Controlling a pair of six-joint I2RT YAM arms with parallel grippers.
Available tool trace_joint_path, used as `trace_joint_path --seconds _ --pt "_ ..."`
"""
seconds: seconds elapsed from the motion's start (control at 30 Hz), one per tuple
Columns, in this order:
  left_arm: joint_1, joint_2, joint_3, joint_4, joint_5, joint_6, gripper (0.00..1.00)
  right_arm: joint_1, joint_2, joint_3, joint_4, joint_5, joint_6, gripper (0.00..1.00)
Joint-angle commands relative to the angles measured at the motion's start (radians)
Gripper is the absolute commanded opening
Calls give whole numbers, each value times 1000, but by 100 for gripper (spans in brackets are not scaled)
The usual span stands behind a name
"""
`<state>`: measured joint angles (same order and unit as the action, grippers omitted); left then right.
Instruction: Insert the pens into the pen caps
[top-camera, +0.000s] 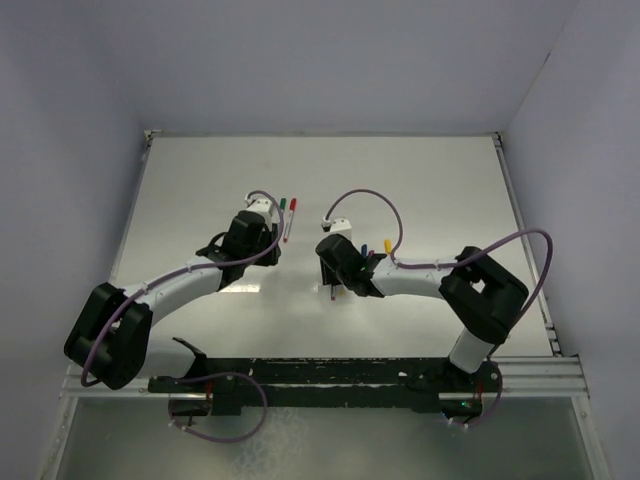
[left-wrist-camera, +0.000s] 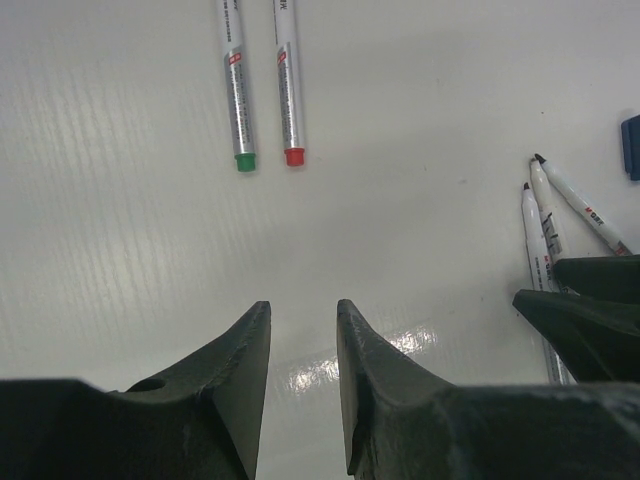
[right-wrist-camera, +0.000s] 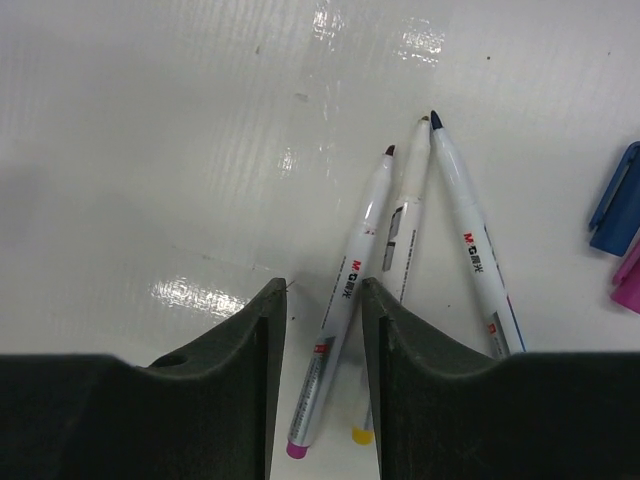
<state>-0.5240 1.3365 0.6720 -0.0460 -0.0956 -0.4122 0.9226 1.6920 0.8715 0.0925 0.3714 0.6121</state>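
Three uncapped pens fan out on the white table in the right wrist view. The purple-ended pen (right-wrist-camera: 345, 300) lies between the jaws of my right gripper (right-wrist-camera: 322, 283), which is open, with a gap showing on its left side. A yellow-ended pen (right-wrist-camera: 400, 225) and a blue-tipped pen (right-wrist-camera: 470, 240) lie just to the right. A blue cap (right-wrist-camera: 612, 205) and a purple cap (right-wrist-camera: 628, 280) sit at the right edge. My left gripper (left-wrist-camera: 303, 305) is open and empty. Ahead of it lie a green-ended pen (left-wrist-camera: 238, 90) and a red-ended pen (left-wrist-camera: 287, 85).
My right gripper's fingers (left-wrist-camera: 585, 305) reach into the left wrist view at the right, over the three pens, with the blue cap (left-wrist-camera: 631, 147) beyond. A yellow cap (top-camera: 388, 243) lies beside the right forearm. Raised table edges (top-camera: 520, 230) border the white surface.
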Motion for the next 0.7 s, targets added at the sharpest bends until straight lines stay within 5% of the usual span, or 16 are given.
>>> trace_joint_path --seconds 0.0,0.3,0.67 --pt "2 -26 -5 43 13 -16 36 4 4 45 -32 10 30 38" --pt "1 -17 -3 46 19 -14 36 4 30 61 -52 14 40 36" --pt "1 -17 -1 51 17 -14 36 4 89 108 -126 0 49 3"
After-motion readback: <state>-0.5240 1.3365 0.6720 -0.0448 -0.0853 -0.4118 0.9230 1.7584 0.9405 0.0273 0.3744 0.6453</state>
